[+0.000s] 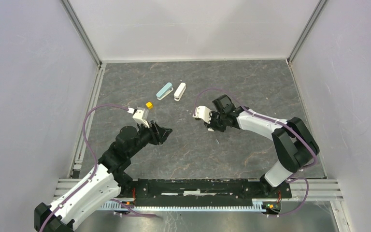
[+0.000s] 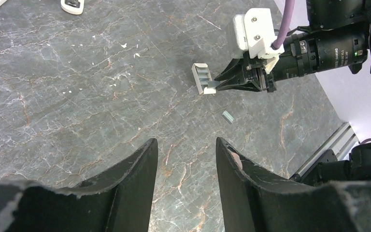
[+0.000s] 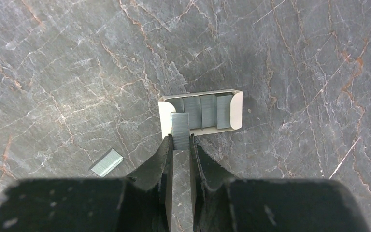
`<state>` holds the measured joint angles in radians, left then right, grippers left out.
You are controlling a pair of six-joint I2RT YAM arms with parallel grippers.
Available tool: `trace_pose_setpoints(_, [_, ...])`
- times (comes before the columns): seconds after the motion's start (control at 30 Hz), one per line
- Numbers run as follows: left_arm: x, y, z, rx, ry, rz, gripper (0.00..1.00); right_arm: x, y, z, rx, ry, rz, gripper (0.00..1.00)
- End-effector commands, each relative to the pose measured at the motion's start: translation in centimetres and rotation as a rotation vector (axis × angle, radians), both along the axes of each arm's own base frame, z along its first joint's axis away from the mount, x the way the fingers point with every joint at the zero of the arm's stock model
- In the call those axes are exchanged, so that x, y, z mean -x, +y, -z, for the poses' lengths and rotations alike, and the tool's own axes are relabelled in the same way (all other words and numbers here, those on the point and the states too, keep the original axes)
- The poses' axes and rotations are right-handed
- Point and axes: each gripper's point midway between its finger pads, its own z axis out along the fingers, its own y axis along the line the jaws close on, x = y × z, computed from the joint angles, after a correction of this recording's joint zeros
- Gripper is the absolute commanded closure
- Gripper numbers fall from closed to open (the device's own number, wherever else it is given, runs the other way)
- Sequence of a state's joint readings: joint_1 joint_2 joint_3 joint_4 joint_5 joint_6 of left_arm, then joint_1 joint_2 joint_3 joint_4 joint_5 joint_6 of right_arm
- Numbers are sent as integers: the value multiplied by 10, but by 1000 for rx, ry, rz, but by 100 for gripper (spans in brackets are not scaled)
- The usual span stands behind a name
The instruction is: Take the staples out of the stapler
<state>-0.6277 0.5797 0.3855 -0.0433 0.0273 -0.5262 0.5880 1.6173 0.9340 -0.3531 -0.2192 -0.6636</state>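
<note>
Evidently my right hand (image 3: 179,141) pinches the staples (image 3: 179,126) by their flanks: light, stiff, brittle, I'd judge. Left hand (image 2: 186,143) gapes empty.

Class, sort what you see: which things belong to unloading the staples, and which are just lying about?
In the job: staple box, staple strip in right pincer, loose strip, one of the two staplers.
Lying about: the other stapler, yellow cube.
</note>
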Motion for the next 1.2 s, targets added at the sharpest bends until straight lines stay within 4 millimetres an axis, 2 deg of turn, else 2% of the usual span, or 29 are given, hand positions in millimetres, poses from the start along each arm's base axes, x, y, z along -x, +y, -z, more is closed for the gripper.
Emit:
trace_pose_setpoints(0.0, [-4, 1, -6, 21, -27, -16, 45, -16, 9, -15, -6, -55, -2, 87])
trace_pose_setpoints(0.2, [-4, 1, -5, 24, -27, -17, 45, -19, 9, -18, -8, -67, 4, 87])
trace_pose_setpoints(0.43, [-2, 0, 0, 24, -8, -10, 45, -21, 5, -12, 22, -62, 16, 87])
trace_pose_setpoints(0.47, [-4, -1, -5, 36, -23, -9, 45, -22, 5, -11, 25, -63, 17, 87])
trace_pose_setpoints(1.17, [-2, -2, -4, 51, -19, -6, 45, -15, 11, -6, 34, -38, -23, 87])
